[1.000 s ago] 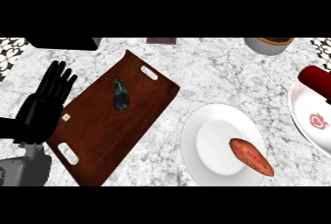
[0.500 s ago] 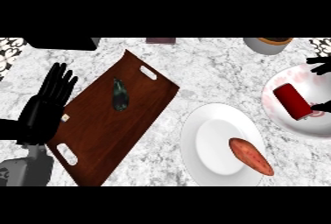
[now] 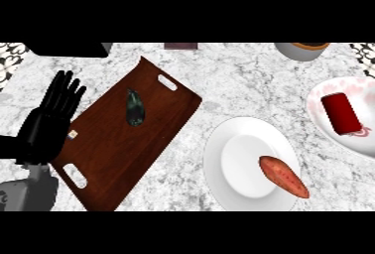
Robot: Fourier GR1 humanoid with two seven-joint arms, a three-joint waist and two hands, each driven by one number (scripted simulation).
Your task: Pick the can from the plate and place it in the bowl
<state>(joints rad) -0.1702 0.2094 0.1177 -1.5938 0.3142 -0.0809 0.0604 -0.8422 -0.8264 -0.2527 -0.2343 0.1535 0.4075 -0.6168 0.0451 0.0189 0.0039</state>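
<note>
White-veined marble surface (image 3: 242,84): a red cylindrical can (image 3: 341,113) lies on its side inside a white, red-patterned bowl (image 3: 322,94) at the frame's right edge, long axis running up-down. Far left, the black left hand (image 3: 51,121) rests with fingers straight; the right hand is out of view.

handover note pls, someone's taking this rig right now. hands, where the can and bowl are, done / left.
Left hand: open, fingers up, resting at the view's left beside the wooden tray. Holds nothing.
Right hand: not in view.
Red can: lying on its side in the white bowl at the right edge.
White plate: holds only an orange sweet potato; no can on it.
Done: the can appears placed in the bowl.
Left: nothing obvious; confirm the can is settled.
</note>
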